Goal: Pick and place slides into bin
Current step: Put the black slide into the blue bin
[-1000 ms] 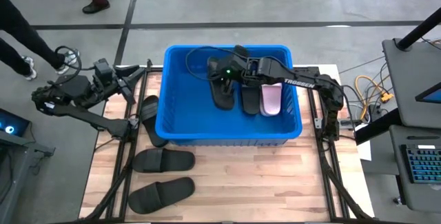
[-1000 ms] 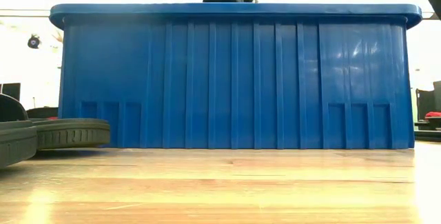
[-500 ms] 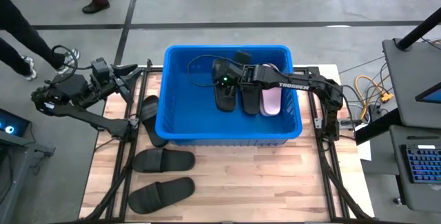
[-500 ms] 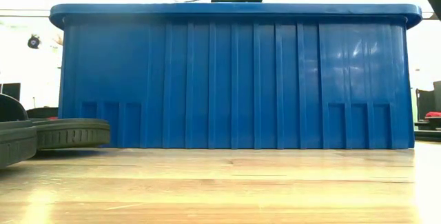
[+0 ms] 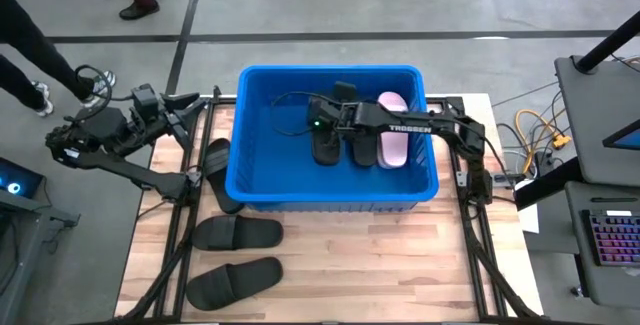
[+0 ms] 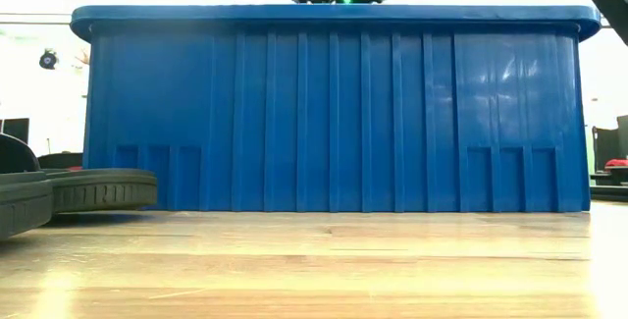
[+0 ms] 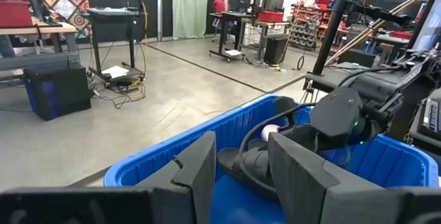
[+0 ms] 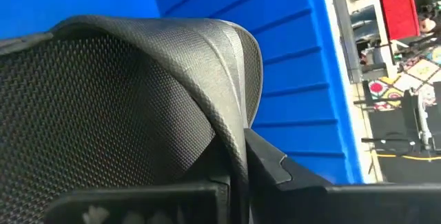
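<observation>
Wooden table (image 5: 400,265), light planks, w/ dark frame rails running along left & right edges. Blue bin (image 5: 330,201) sits on far half, roughly centred, its back wall at the far edge. Three black slides lie directly on the top: one (image 5: 217,173) tucked just beside bin's left wall, angled; second (image 5: 236,233) near bin's front-left corner; third (image 5: 234,280) closer to the near edge, left side. Near-right part of top is bare wood.
</observation>
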